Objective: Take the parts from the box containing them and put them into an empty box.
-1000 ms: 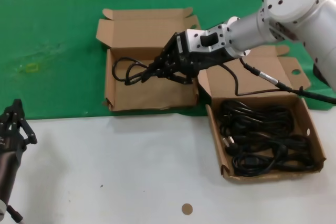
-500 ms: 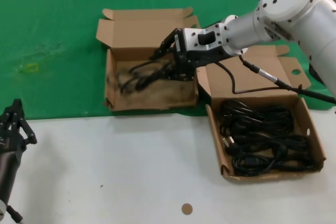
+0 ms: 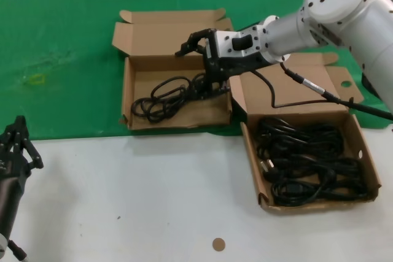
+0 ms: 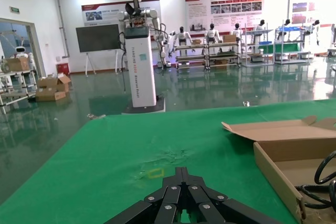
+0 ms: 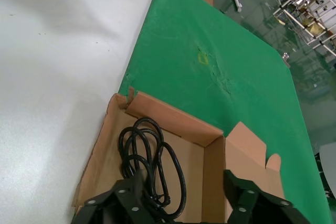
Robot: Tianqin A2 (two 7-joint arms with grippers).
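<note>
A coiled black power cable point(image 3: 167, 95) lies released in the shallow brown cardboard box on the green cloth point(image 3: 175, 72).

The right arm's black gripper point(image 3: 202, 65) is held over that box's right-hand part with its fingers spread wide and nothing gripped between them (the right wrist view shows the coil point(image 5: 149, 158) lying loose on the box floor below the fingers). The other shallow brown cardboard box point(image 3: 307, 151), filled with more tangled black cables point(image 3: 307, 161), is seen just beside it on the white table point(image 3: 135, 200). The left arm's black gripper point(image 3: 13, 145) is parked low at the table's left edge, its fingers drawn together.
</note>
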